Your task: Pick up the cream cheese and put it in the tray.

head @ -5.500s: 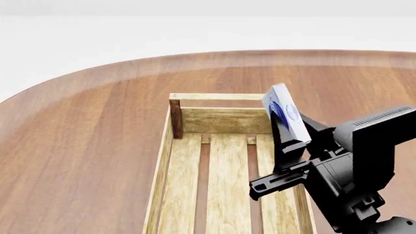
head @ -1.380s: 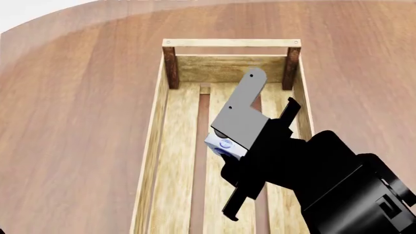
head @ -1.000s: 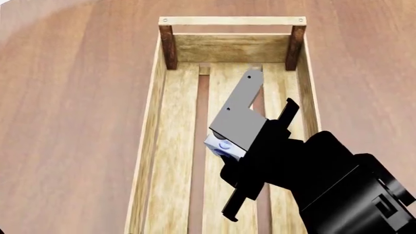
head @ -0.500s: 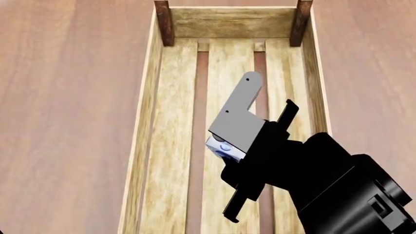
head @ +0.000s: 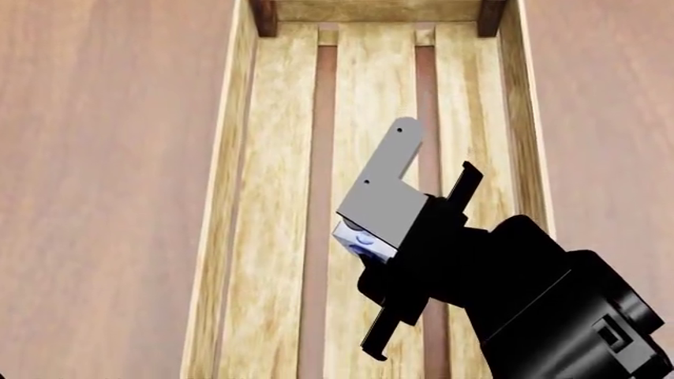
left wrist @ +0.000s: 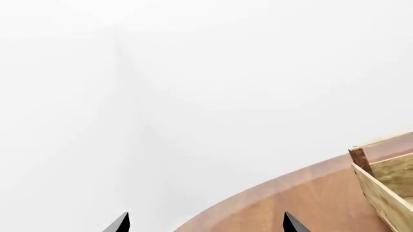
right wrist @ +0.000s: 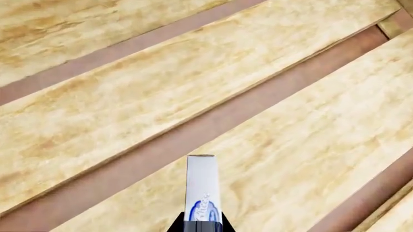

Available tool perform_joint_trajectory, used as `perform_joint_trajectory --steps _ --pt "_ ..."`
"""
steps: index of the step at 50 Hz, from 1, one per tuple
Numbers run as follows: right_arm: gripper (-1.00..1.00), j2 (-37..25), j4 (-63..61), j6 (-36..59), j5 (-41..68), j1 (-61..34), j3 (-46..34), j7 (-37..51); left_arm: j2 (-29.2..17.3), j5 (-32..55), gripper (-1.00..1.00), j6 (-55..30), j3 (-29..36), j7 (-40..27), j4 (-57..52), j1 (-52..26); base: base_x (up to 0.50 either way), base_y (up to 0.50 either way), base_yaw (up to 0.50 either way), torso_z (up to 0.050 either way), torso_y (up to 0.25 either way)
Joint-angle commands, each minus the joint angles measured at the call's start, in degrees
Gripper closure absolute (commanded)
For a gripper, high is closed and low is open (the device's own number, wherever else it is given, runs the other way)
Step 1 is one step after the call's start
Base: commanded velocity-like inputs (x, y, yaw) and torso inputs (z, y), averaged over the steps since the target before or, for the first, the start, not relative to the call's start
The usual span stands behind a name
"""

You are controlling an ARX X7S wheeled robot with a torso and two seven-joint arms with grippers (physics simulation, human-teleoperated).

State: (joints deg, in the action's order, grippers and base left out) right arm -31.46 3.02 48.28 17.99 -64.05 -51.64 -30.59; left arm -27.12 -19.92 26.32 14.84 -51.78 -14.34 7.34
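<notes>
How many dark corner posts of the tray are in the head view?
2: one post at the far left corner, one post at the far right. Near corners lie out of frame.

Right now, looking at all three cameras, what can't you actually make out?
- Head view: most of the cream cheese is hidden behind the right gripper and its grey plate; whether it touches the tray floor cannot be told.
- Head view: the tray's near end is cut off by the bottom edge.
- Left wrist view: of the left gripper, only two fingertips show; the rest is cut off.
- Right wrist view: the box shows edge-on; its logo is mostly unreadable.
</notes>
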Motion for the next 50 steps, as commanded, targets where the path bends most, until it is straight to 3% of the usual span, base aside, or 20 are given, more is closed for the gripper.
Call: perform_joint_trajectory --steps 1,20,21,42,50 --pt "1.0 0.1 0.1 -0.5 -0.5 -0.2 -0.1 -0.3 0.0 0.0 -1.0 0.0 0.0 -0.2 0.0 0.0 0.0 0.0 0.0 0.0 -0.096" --pt "1.0 0.3 0.8 -0.7 -1.4 -0.4 -0.9 0.5 -1.0 0.6 -1.0 2.7 0.4 -0.7 0.4 0.2 0.0 0.0 0.0 0.0 -0.067" --pt "-1.0 0.3 0.9 -1.0 -1.9 -0.3 -1.2 0.8 -1.0 0.5 -1.0 2.7 0.5 -0.7 0.4 0.2 0.01 0.0 0.0 0.0 0.0" --pt "-1.0 0.1 0.7 -1.6 -3.4 -0.2 -2.3 1.9 -1.2 0.4 -1.0 2.9 0.6 -0.9 0.6 0.1 0.0 0.0 0.0 0.0 -0.001" --pt "-1.0 -1.8 -4.6 0.6 -3.0 -0.1 -1.9 2.5 -1.3 0.3 -1.0 2.5 0.5 -0.8 0.4 0.3 0.0 0.0 0.0 0.0 0.0"
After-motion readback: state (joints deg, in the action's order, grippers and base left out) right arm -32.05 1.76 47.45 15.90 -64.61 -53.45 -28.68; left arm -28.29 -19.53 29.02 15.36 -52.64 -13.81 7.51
